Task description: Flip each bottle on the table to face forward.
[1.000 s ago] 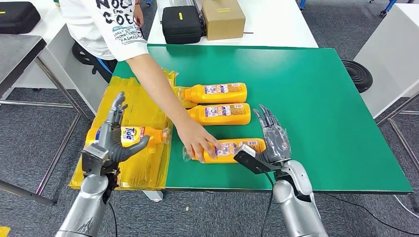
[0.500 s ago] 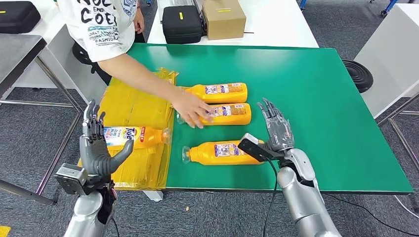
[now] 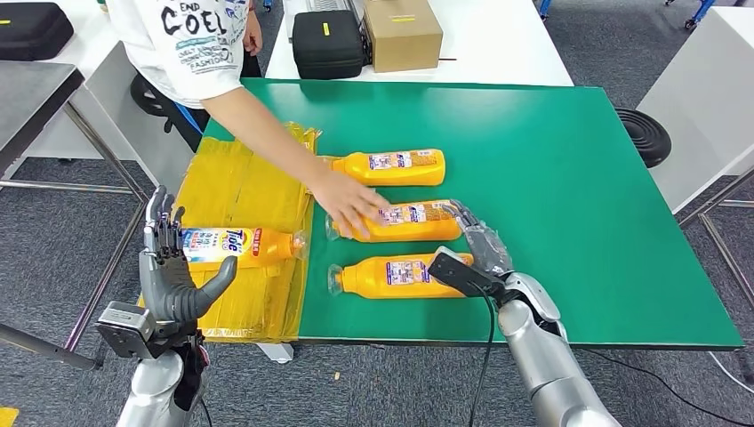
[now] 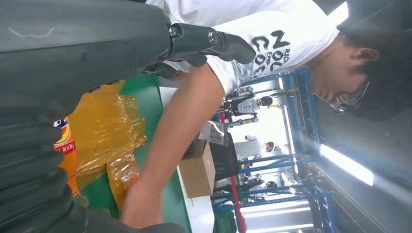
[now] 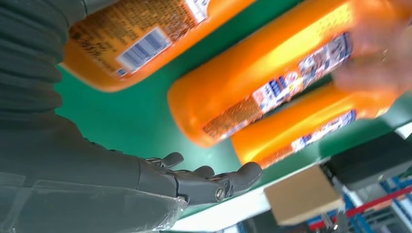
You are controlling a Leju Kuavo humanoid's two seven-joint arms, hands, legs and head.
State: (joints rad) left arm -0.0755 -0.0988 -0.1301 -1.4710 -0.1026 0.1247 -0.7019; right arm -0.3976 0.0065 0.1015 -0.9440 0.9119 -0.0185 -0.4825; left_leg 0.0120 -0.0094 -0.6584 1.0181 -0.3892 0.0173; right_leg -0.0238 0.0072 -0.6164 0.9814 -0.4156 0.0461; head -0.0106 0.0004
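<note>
Here the right robot hand (image 3: 485,245), open and empty, is beside the base of the middle bottle (image 3: 405,221) on the desk (image 3: 578,178), where a person's hand (image 3: 351,203) presses it, so they could collide; the left robot hand (image 3: 173,267) is open too.

Person's hand (image 3: 353,203) shifted middle bottle (image 3: 405,221) nearer; right hand (image 3: 485,242) reached its base.

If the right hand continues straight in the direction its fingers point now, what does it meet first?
Probably the base end of the middle orange bottle, which the person's hand is touching; the right hand has its fingertips just beside it. Depth is uncertain.
</note>
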